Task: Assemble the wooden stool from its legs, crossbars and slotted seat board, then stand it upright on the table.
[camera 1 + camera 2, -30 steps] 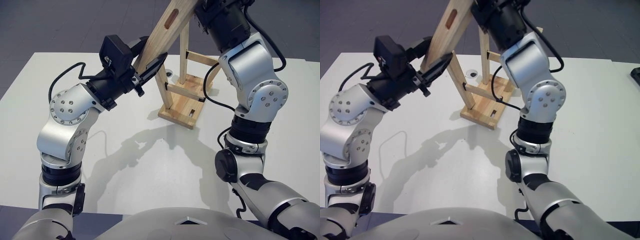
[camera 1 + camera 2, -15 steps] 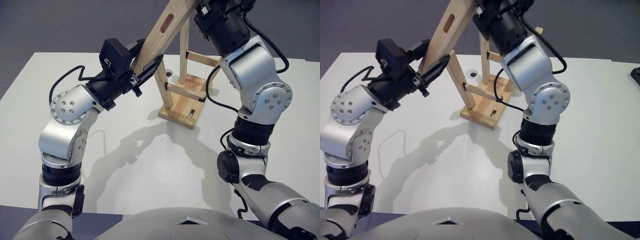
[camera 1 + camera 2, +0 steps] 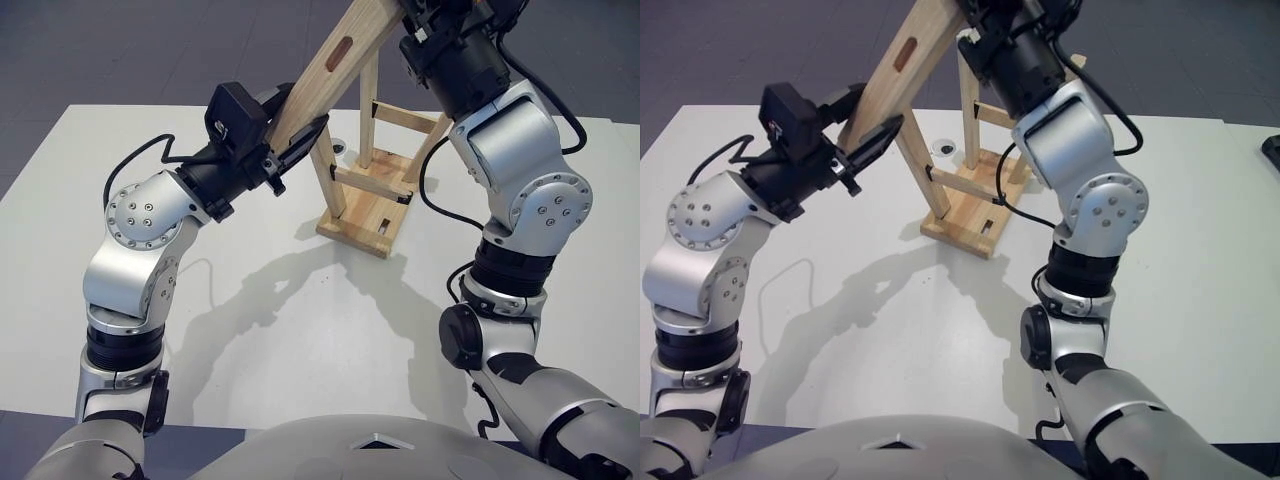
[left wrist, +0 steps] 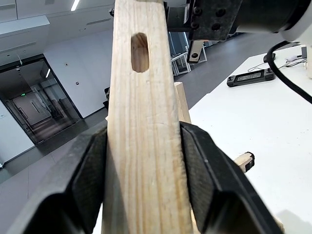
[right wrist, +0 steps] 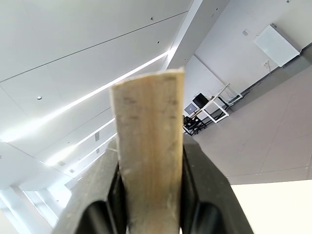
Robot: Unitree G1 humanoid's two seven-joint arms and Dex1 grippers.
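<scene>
A long wooden board with an oval slot (image 3: 322, 78) hangs tilted above the table, held at both ends. My left gripper (image 3: 296, 116) is shut on its lower end, and its dark fingers (image 4: 90, 180) press both faces of the board (image 4: 144, 126). My right gripper (image 3: 405, 12) is shut on the upper end (image 5: 148, 146). Below it, a partly built stool frame (image 3: 370, 183) of upright legs and crossbars stands on a flat slotted wooden board (image 3: 358, 224) on the table.
The white table (image 3: 300, 330) spreads wide in front of the frame. A small round mark (image 3: 944, 149) lies behind the frame. A black object (image 3: 1270, 146) sits at the far right edge.
My right arm's elbow has swung a little to the right, and the left gripper and board have shifted slightly with it. The left grip holds as before; the right gripper has just closed on the board.
</scene>
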